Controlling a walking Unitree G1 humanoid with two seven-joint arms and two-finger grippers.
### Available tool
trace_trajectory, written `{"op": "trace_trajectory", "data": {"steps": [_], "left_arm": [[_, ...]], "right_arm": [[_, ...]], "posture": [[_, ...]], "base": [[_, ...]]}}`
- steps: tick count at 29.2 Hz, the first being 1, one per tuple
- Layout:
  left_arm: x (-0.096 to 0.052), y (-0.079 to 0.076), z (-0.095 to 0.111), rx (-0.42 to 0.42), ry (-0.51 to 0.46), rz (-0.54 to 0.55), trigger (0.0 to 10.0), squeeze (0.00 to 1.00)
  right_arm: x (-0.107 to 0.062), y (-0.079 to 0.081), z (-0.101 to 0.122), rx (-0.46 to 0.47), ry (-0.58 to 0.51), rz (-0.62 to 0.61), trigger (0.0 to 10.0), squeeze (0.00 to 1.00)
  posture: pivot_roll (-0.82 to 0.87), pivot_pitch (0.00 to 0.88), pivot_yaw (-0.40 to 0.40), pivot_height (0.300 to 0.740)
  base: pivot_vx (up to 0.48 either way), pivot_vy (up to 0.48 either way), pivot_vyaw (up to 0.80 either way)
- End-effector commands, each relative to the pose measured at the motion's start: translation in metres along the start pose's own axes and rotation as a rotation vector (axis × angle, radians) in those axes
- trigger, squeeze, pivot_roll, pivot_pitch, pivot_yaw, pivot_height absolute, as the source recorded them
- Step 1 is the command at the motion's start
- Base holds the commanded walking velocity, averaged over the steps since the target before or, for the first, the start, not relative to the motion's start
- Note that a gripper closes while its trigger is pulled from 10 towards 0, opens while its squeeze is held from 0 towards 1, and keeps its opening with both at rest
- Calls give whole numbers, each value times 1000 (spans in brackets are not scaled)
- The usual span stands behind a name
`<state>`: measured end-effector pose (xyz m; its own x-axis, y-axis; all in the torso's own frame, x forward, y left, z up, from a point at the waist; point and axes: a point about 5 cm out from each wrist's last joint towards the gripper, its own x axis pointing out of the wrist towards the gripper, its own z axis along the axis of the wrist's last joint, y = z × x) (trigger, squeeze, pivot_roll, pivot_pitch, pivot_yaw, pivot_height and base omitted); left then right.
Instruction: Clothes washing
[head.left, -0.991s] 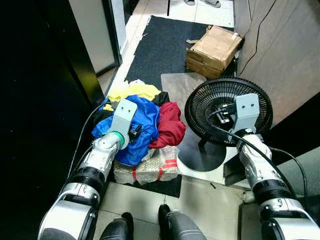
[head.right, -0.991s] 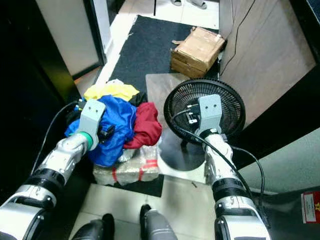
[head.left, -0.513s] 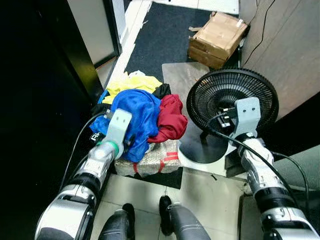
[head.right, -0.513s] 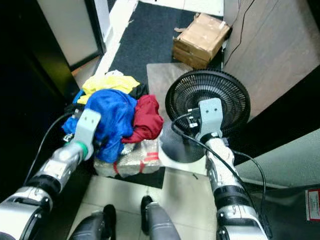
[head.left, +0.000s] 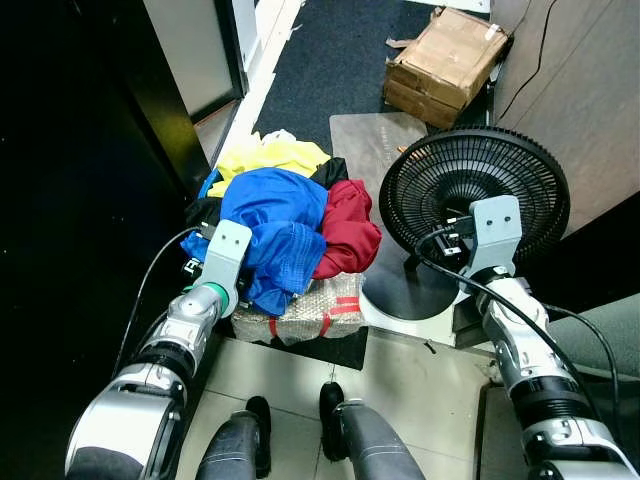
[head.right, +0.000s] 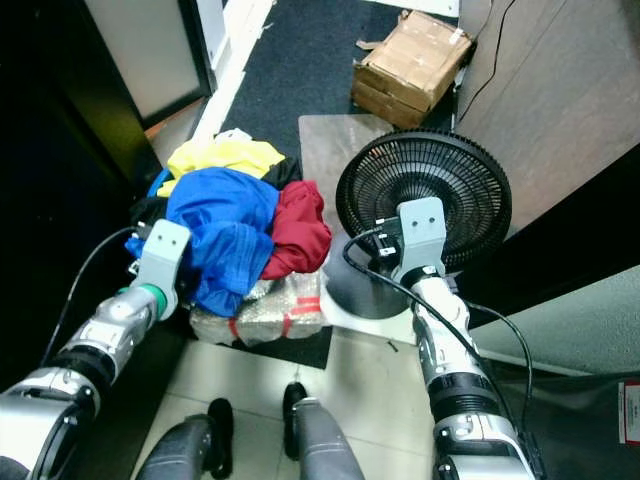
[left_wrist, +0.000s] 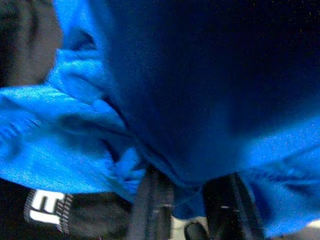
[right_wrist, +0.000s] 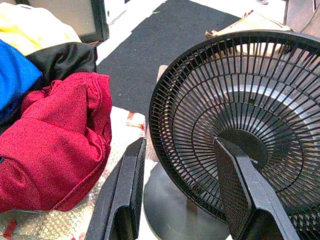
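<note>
A pile of clothes lies on a plastic-wrapped bundle (head.left: 315, 312) on the floor ahead of me, to the left. A blue garment (head.left: 268, 212) lies on top, with a red one (head.left: 350, 225) to its right and yellow (head.left: 265, 155) and black (head.left: 328, 172) pieces behind. My left gripper (left_wrist: 192, 187) is at the pile's near left edge. It is shut on a fold of the blue garment (left_wrist: 150, 100), which drapes over the fingers (left_wrist: 152, 205). My right gripper (right_wrist: 180, 145) hangs open in front of a black floor fan (head.left: 475, 190), holding nothing.
The fan stands on a round base (head.left: 405, 290) just right of the pile. A cardboard box (head.left: 448, 55) sits further back on a dark mat (head.left: 330, 70). A dark cabinet side (head.left: 90, 150) lies to the left and a wooden wall (head.left: 590, 100) to the right. My feet (head.left: 335, 410) are on the tiles.
My left gripper has moved down at the pile's near left edge, and the cloth has bunched toward it. The camera tilted; my right arm barely moved.
</note>
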<state>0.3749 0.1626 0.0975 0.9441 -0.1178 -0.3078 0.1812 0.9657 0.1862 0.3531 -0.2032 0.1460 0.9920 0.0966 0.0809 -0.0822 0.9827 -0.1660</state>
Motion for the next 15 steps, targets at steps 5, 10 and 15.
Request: {"op": "trace_trajectory", "data": {"steps": [5,10,15], "left_arm": [[1,-3,-1,-34,9,17,0,0],[6,-6,18,-50,-35,22,0,0],[3,32,62,-103,-204,43,0,0]], "right_arm": [[-5,2,-11,16,47,-4,10000,0],[-3,2,-9,16,45,-5,10000,0],[3,3,-4,22,31,-6,10000,0]], "posture": [[-23,343,51,740],[-20,326,48,740],[-8,281,36,740]], "base": [[0,0,0],[0,0,0],[0,0,0]]}}
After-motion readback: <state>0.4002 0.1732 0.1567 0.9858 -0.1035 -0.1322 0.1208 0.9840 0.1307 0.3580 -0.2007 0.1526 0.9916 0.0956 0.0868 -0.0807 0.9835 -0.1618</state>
